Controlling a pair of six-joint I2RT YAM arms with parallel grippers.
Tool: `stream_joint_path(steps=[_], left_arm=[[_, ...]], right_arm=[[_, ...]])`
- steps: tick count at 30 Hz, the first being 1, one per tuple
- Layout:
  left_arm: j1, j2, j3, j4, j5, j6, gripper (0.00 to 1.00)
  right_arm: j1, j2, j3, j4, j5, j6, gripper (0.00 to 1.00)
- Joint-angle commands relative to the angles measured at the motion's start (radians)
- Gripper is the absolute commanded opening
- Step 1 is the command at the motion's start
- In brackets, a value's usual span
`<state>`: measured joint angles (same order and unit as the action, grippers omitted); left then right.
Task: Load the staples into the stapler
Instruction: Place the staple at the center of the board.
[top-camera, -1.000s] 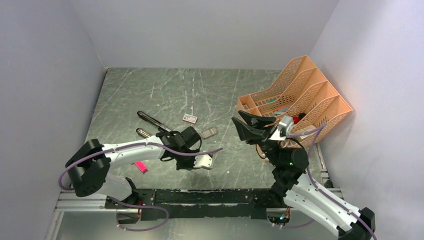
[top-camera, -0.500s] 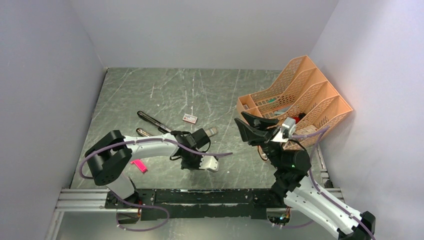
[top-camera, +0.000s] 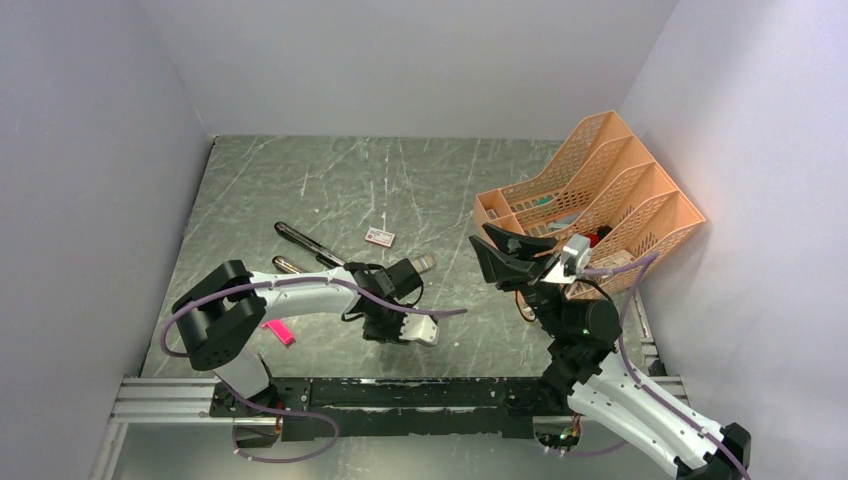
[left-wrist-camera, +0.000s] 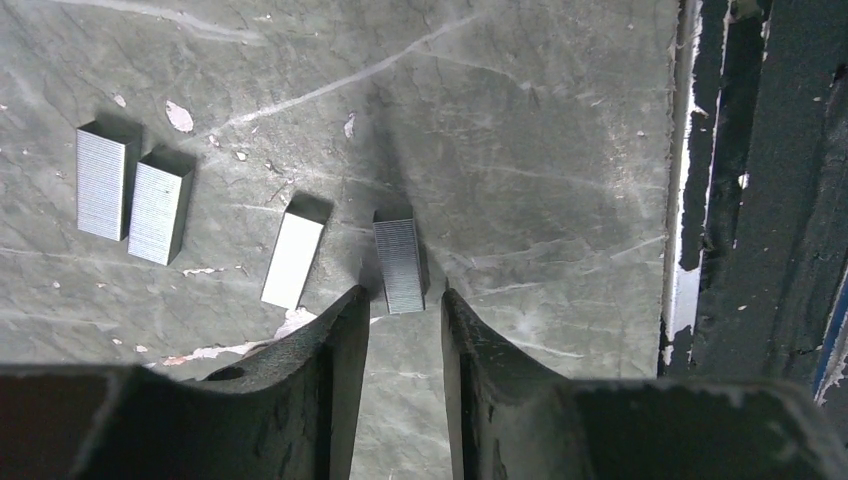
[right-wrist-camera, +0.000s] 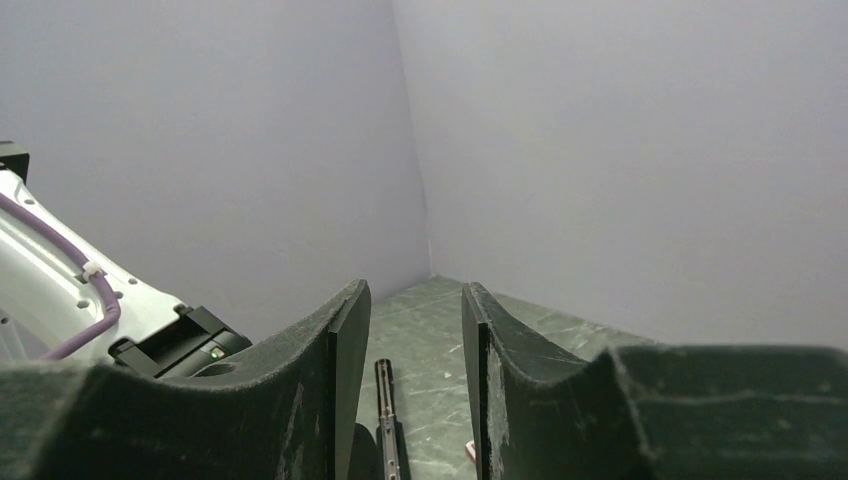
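Several silvery staple strips lie on the dark green table in the left wrist view. One strip (left-wrist-camera: 399, 264) lies just ahead of my left gripper (left-wrist-camera: 403, 298), in line with the gap between its open fingertips; the tips are at table height and do not hold it. A paler strip (left-wrist-camera: 292, 259) lies left of it, and two more strips (left-wrist-camera: 130, 194) further left. In the top view my left gripper (top-camera: 384, 322) points down near the table's front edge. The black stapler (top-camera: 303, 241) lies opened out at the left. My right gripper (top-camera: 483, 253) is open, empty and raised; the right wrist view (right-wrist-camera: 412, 292) shows the stapler's rail (right-wrist-camera: 385, 412) below it.
The red-and-white staple box (top-camera: 379, 237) lies mid-table, with a small grey tray (top-camera: 418, 265) beside it. A pink plastic piece (top-camera: 278, 332) lies near the left arm. An orange mesh file rack (top-camera: 590, 195) stands at the right. The black frame rail (left-wrist-camera: 760, 200) borders the table's front edge.
My left arm lowered slightly, bringing its gripper down over the loose staple strips. In the last half second it barely moved. The right arm shifted only slightly.
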<state>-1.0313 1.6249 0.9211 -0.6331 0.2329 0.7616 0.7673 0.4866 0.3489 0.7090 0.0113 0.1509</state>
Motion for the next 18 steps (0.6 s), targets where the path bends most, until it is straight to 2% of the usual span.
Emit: stream_joint_path(steps=[1,11,16,18], left_arm=[[-0.007,-0.033,0.001,0.008,-0.024,-0.006,0.38],[-0.004,-0.269,-0.033,0.152,-0.106,-0.143,0.39],[0.011,-0.423,-0.093,0.299,-0.19,-0.299,0.39],[0.024,-0.509,-0.12,0.366,-0.2,-0.357,0.42]], right_arm=[[0.001,-0.02,-0.004,-0.011,0.014,-0.017,0.43],[0.002,-0.097,-0.001,-0.034,0.061,-0.059,0.45],[0.002,-0.159,-0.008,-0.066,0.132,-0.088,0.46],[0.001,-0.168,0.004,-0.12,0.154,-0.113,0.47]])
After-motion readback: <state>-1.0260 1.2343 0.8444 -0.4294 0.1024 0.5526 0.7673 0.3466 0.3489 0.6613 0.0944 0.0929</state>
